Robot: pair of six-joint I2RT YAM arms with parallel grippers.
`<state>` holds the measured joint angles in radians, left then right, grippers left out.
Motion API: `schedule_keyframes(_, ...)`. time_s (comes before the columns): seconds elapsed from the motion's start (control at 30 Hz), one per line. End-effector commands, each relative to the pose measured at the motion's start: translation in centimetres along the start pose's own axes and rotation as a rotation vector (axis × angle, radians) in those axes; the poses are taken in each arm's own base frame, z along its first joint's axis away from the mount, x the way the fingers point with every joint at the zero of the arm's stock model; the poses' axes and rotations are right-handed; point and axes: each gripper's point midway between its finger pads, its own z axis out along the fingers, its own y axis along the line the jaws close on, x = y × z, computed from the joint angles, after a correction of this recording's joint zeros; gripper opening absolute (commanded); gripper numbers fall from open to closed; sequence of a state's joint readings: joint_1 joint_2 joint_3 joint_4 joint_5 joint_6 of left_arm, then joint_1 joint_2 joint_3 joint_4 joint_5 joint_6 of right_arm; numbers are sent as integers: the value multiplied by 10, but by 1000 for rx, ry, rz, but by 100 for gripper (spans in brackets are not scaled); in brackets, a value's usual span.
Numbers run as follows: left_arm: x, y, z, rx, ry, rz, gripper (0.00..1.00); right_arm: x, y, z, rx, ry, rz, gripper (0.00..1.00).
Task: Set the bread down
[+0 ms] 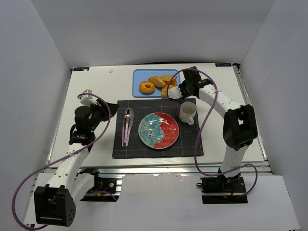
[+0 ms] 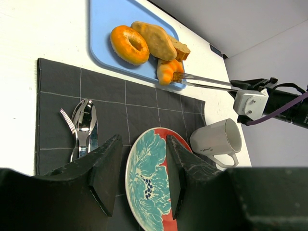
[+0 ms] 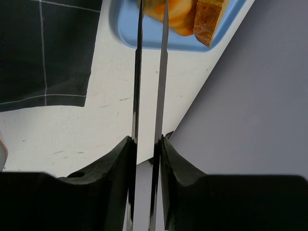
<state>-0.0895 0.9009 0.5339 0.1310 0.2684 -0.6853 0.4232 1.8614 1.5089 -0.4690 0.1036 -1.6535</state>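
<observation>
The croissant (image 2: 167, 71) lies at the near edge of the blue tray (image 2: 103, 29), beside a donut and a roll; it also shows in the top view (image 1: 166, 90) and the right wrist view (image 3: 179, 14). My right gripper (image 3: 147, 142) is shut on metal tongs (image 3: 162, 72), whose tips reach the croissant and stand on either side of it (image 2: 207, 82). In the top view the right gripper (image 1: 177, 90) hovers at the tray's right corner. My left gripper (image 2: 142, 173) is open and empty well to the left of the teal and red plate (image 2: 144, 192), which lies on the dark placemat (image 1: 159, 150).
A glazed donut (image 2: 129, 44), a pale oval roll (image 2: 156, 39) and a brown toast piece (image 3: 209, 17) share the tray. A white mug (image 1: 187, 111) stands right of the plate (image 1: 169, 132). A spoon and fork (image 1: 127, 122) lie left of it. White walls enclose the table.
</observation>
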Motion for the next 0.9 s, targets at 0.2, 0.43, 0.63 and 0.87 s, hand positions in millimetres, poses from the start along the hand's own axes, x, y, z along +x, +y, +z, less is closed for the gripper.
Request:
schedule_keyframes(0.2, -3, -2, -5, -4, -18, 11, 51, -4, -8, -1, -2, -3, 19, 5)
schedule_keyframes(0.43, -4, -2, -7, -6, -23, 12, 51, -3, -50, -36, 128, -54, 111, 0)
schedule_keyframes(0.63, -5, -4, -6, 4, -25, 11, 51, -7, -48, -60, 140, -88, 153, 0)
schedule_keyframes(0.87, -7, -7, -6, 13, -29, 9, 51, -17, -35, -72, 128, -156, 181, 0)
